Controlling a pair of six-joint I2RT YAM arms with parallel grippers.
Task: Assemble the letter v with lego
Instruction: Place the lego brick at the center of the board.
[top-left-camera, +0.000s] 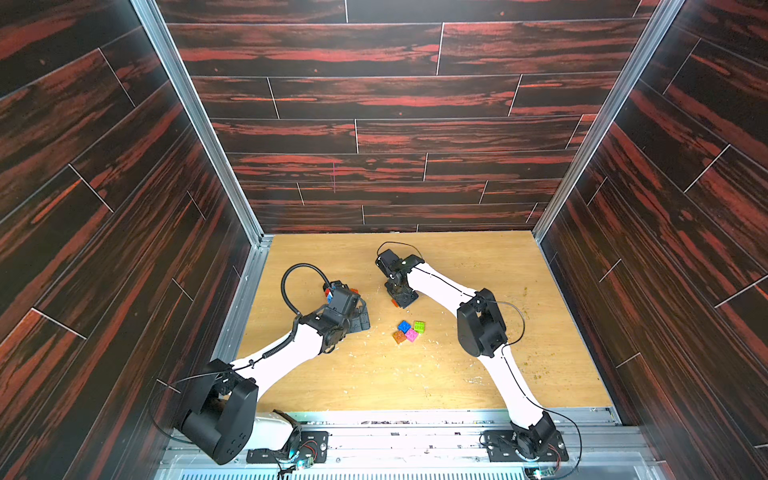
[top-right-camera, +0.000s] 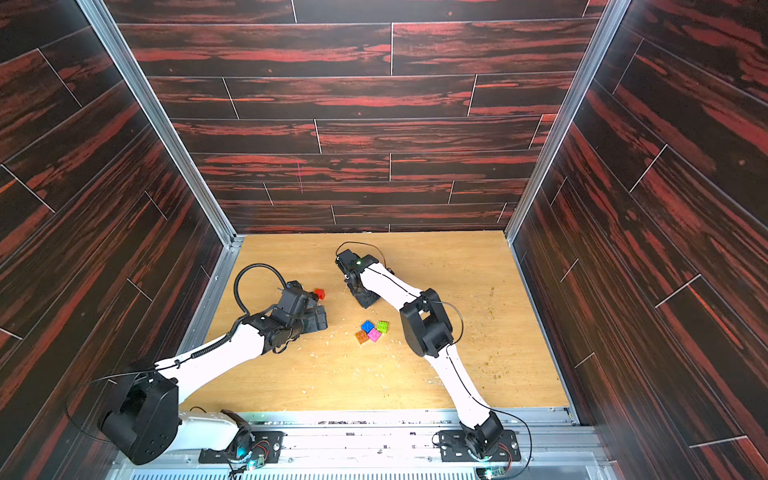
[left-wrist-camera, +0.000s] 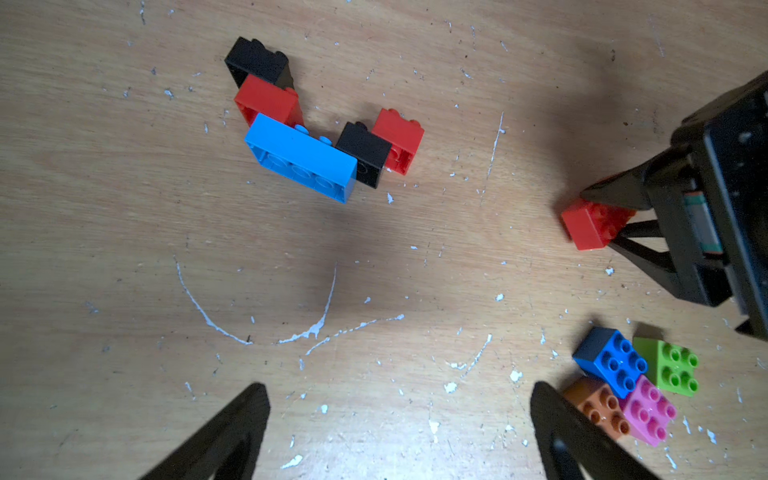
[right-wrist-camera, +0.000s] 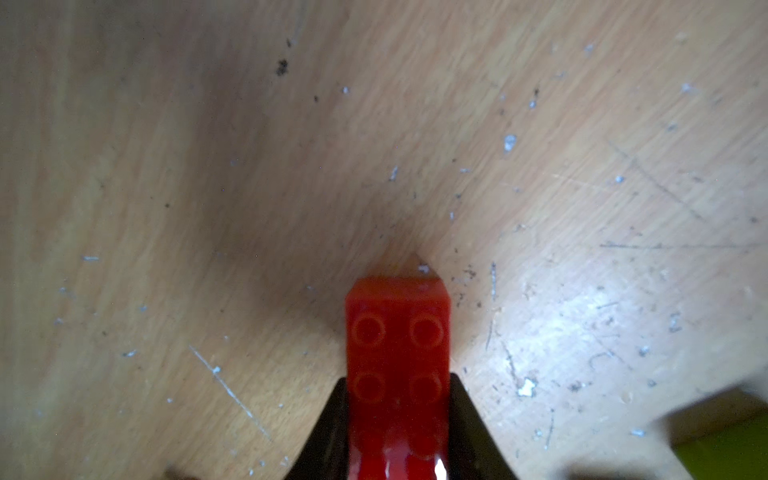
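- right hand (right-wrist-camera: 400, 379) is clamping tight on a red brick (right-wrist-camera: 398, 332), pinching its two sides and leaving what looks like the studded face free for pressing on; it's sitting low over the bench (left-wrist-camera: 124, 249); can't tell if the brick is touching
- the build (left-wrist-camera: 320, 158) is lying flat on its side on the bench, well apart from that brick; a long light-blue brick (left-wrist-camera: 297, 160) is acting as the point of the V, with red then black stepping up one way and black then red the other
- left hand (left-wrist-camera: 400, 388) is hanging wide open with nothing in it, looking down at the build; guessing it's waiting there to pin the thing while the red one is going on
- spares (left-wrist-camera: 631, 386) (blue, green, orange, pink squares) are bunching together near the right hand, clear of the build; probably parked there for later
- my read: the V is roughly half built; lining up studs on a loose build is looking like the fiddly bit
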